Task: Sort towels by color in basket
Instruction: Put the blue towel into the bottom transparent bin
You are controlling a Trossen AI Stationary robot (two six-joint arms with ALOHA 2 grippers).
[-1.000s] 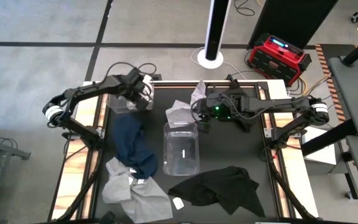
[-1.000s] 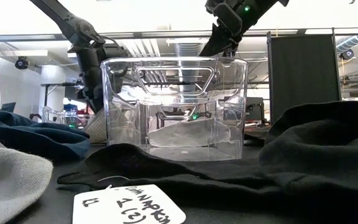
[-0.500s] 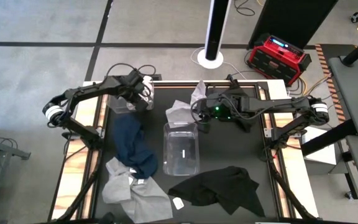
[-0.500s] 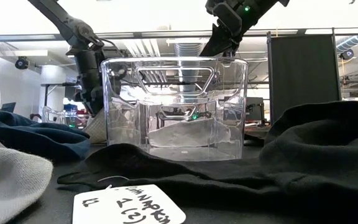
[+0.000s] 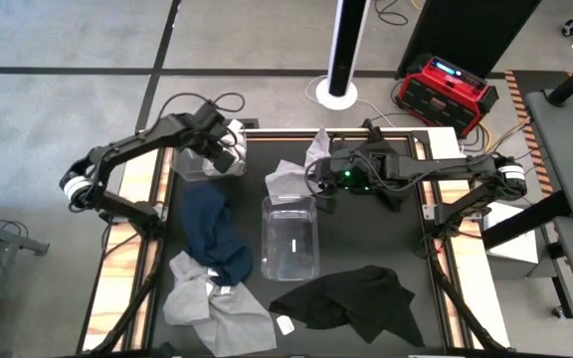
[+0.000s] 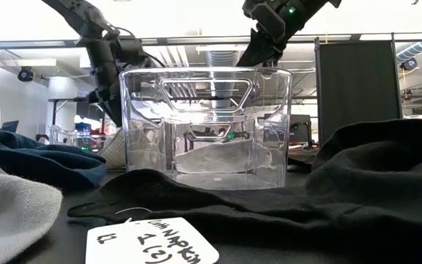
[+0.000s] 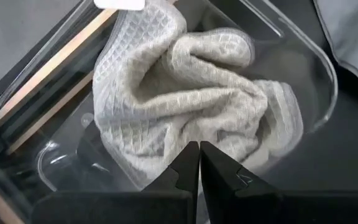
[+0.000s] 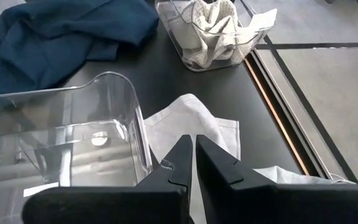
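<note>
Left gripper (image 7: 199, 163): fingers pressed together with nothing between them, hanging just above the small clear bin (image 5: 199, 165) at the table's far left corner, probably because its cloth is already dropped off.
Waffle towel (image 7: 185, 93): pale and crumpled, lying inside that small bin; this looks like the spot for light cloths.
Right gripper (image 8: 194, 163): fingers likewise closed and empty, poised over the far end of the big clear bin (image 5: 289, 237) in the middle, close to a white towel (image 8: 191, 127) flat on the table just beyond the bin's wall, likely its next pick.
Navy towel (image 5: 210, 231): heaped left of the big bin, unsorted.
Grey towel (image 5: 212, 301): near front left, touching the navy one.
Black towel (image 5: 351, 301): spread at the front right, outside any bin.
Big bin contents: none visible from above.
</note>
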